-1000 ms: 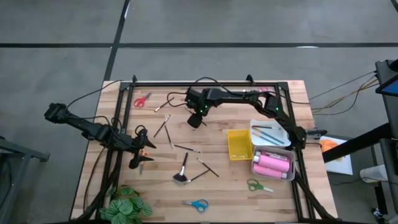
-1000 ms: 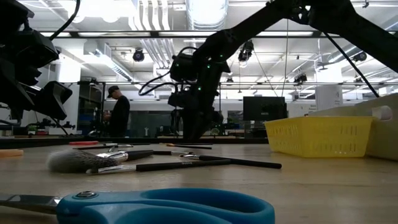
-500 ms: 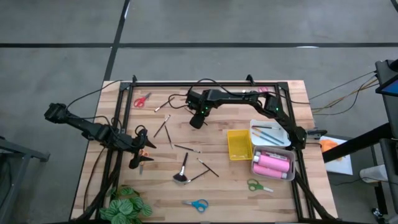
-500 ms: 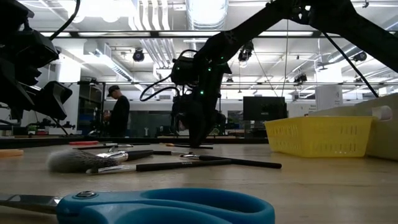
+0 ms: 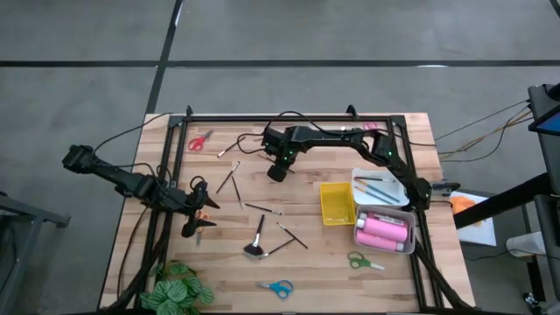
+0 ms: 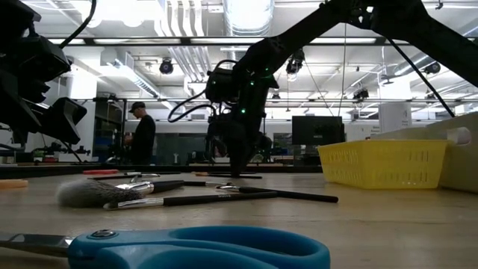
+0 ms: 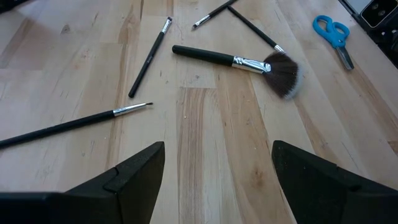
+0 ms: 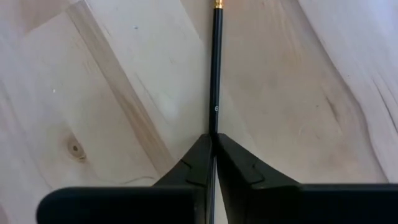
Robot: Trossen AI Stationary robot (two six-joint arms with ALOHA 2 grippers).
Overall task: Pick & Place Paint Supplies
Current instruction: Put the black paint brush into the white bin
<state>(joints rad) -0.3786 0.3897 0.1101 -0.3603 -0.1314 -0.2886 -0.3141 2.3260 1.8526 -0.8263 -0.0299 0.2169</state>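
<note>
My right gripper stands at the table's far middle, pointing down, shut on a thin black brush with a gold ferrule. My left gripper hovers open over the table's left side, touching nothing. The fluffy black brush and several thin brushes lie flat on the wood between the arms. Pink bottles lie in a greyish plastic bin. Red scissors, blue scissors and green scissors lie on the table. My right gripper pinches the thin black brush's handle between its two fingertips, coming from above and pointing down. The handle runs straight out from between the fingertips. The rest of the brush appears to lie on the table.
A yellow tray and a white tray holding brushes stand on the right. A leafy green plant sits at the near left corner. Orange scissors lie by my left gripper. A person stands far off in the room.
My right gripper has shifted slightly toward the table's right and near edge and come down to the tabletop. My left arm has kept still.
</note>
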